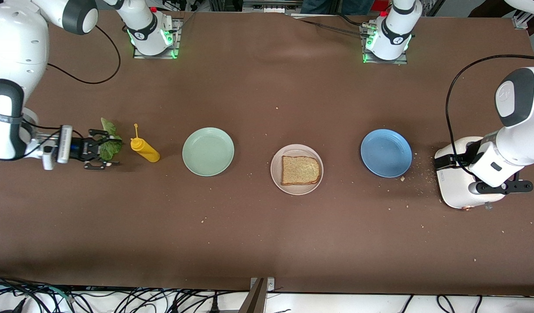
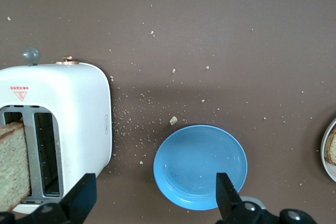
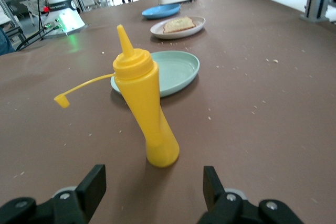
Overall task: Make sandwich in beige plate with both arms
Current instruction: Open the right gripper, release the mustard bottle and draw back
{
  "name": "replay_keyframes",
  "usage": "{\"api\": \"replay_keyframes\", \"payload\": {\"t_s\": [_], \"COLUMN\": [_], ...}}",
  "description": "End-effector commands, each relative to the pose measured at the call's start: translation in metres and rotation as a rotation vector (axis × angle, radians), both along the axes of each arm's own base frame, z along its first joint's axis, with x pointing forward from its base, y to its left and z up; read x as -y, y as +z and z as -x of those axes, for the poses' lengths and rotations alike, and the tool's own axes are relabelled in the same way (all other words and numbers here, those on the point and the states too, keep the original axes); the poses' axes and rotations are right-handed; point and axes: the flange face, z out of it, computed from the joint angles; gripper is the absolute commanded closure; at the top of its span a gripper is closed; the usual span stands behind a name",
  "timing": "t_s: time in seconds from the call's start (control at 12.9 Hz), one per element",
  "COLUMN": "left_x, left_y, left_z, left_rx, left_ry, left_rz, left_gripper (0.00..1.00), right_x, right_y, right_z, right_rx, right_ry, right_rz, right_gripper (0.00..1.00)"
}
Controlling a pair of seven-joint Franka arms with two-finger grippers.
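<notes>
Nearest the front camera, the beige plate [image 1: 297, 169] sat mid-table with one slice of toast [image 1: 300, 170] flat on it, its longer side running along the table's length and its rounded top toward the blue plate [image 1: 386, 152]. A second slice [image 2: 11, 165] stood upright in a slot of the white toaster [image 1: 456, 182] at the left arm's end, cut off by the edge of the left wrist view. The left gripper [image 2: 155, 203] hung over the toaster and blue plate, fingers spread and empty. At the right arm's end, the right gripper [image 1: 102, 151] lay low and level, fingers spread; the lettuce leaf [image 1: 110, 142] sat partly hidden by them, whether touching could not be told. The yellow squeeze bottle [image 1: 144, 149] stood tilted beside it, then the mint-green plate [image 1: 208, 151]. Crumbs dotted the brown tabletop [image 1: 267, 243]; cables trailed below its near edge
</notes>
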Motion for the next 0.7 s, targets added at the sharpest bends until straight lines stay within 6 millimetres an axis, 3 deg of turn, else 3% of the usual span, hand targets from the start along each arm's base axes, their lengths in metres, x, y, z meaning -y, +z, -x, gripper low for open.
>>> {"api": "replay_keyframes", "payload": {"t_s": [0.0,0.23,0.39,0.62], "left_x": [0.000,0.000,0.000,0.000], "left_y": [0.003,0.003,0.003,0.003], "left_z": [0.000,0.000,0.000,0.001], "left_rx": [0.001,0.001,0.001,0.000], "left_ry": [0.002,0.000,0.002,0.000], "left_rz": [-0.035,-0.035,-0.035,-0.035], "left_gripper": [0.00,0.00,0.00,0.00], "right_x": [0.023,0.031,0.025,-0.001], "right_y": [0.054,0.122,0.165,0.197], "right_z": [-0.020,-0.044,-0.052,-0.057], "right_rx": [-0.090,-0.176,-0.237,-0.255], "right_ry": [0.014,-0.008,-0.056,-0.047], "right_rz": [0.111,0.267,0.355,0.406], "right_gripper": [0.16,0.16,0.16,0.16]}}
